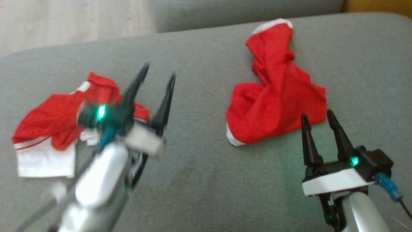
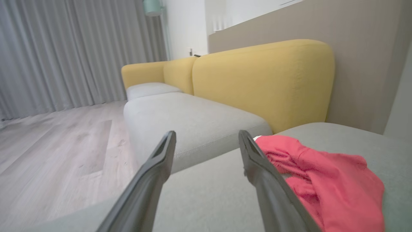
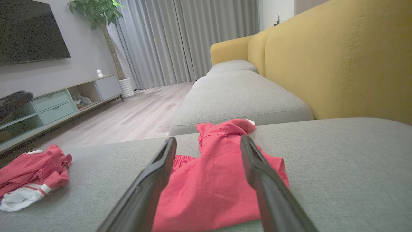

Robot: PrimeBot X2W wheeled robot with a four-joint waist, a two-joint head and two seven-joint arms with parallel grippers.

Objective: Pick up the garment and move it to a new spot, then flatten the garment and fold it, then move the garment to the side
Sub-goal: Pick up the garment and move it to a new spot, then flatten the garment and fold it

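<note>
A crumpled red garment (image 1: pixel 276 96) with white trim lies on the grey sofa seat (image 1: pixel 199 187), right of centre. My right gripper (image 1: pixel 317 114) stands open just short of its near edge, with nothing between the fingers. In the right wrist view the red garment (image 3: pixel 209 190) spreads out beyond the open right gripper (image 3: pixel 208 139). A second garment, red and white (image 1: pixel 48 129), lies bunched at the left. My left gripper (image 1: pixel 159 71) is open, blurred, by that garment's right edge. The left wrist view has the left gripper (image 2: pixel 206 133) open, with the red garment (image 2: pixel 331 180) to its right.
The seat's far edge drops to a wooden floor (image 1: pixel 64 22) at the upper left. A second grey seat cushion (image 3: pixel 238 100) lies beyond, with a yellow backrest (image 2: pixel 264 83) along the right. A low TV cabinet (image 3: pixel 58 106) stands across the room.
</note>
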